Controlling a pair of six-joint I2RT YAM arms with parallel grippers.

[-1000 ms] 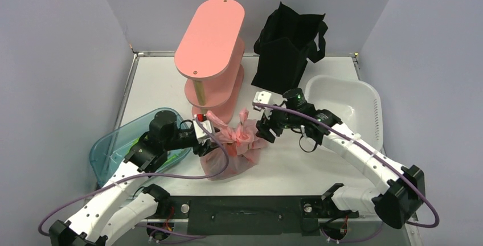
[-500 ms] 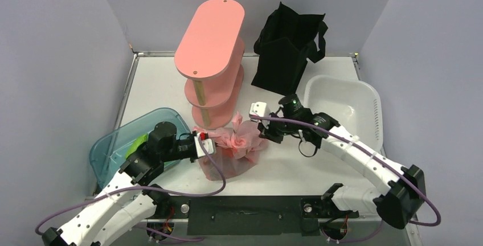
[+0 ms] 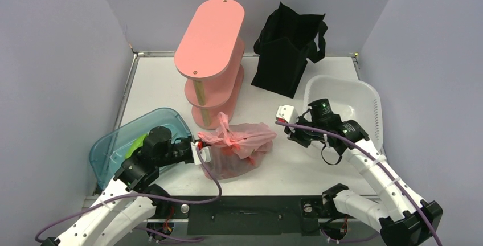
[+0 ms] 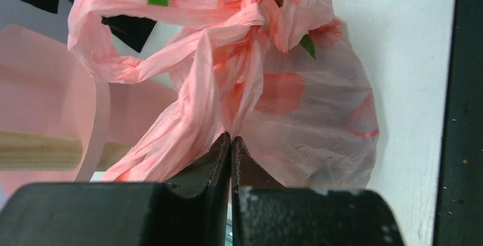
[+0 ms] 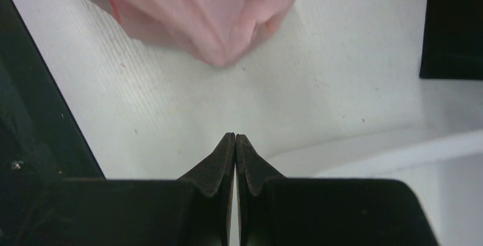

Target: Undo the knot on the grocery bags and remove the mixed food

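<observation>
Barely begun: pink bag (image 3: 239, 146) at the surface's (image 3: 159, 81) front edge, knot (image 4: 259, 15) still tied, food (image 3: 228, 156) inside; left end effector (image 4: 230, 139) pinches its film, right end effector (image 5: 235, 138) closed empty nearby; tote (image 3: 287, 49) untouched at the back.

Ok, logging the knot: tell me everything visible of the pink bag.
The pink bag is thin see-through plastic with red print, crumpled and slumped on the white table in front of the pink shelf. Its handles are twisted into a knot on top, with one loop free. The left claw is shut on a twisted strip under the knot; the right claw is shut and apart from it.
</observation>
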